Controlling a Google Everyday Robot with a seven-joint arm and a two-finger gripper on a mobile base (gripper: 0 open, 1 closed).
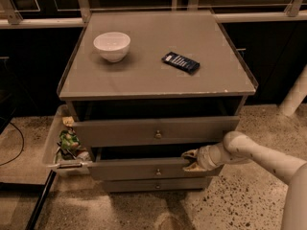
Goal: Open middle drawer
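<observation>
Hand (191, 160) sits at the top edge of the middle drawer (139, 169), right of its knob (158, 172), arm (249, 155) coming in from the right. It's not clenched on the panel, jaws partly open. Middle drawer is partly out, dark gap above its front. Top drawer (144, 131) also stands out a bit, bottom drawer (139, 185) looks closed. Step in hand: pulling the drawer out, judged partway. To do it well, pull straight out and level. Contact is off-centre, so the drawer may skew or jam. Stay clear of the top drawer's underside. On the counter (144, 80): white bowl (112, 46) and dark packet (181, 62), well apart. Bin (50, 147) with snack bags sits left of the drawers
</observation>
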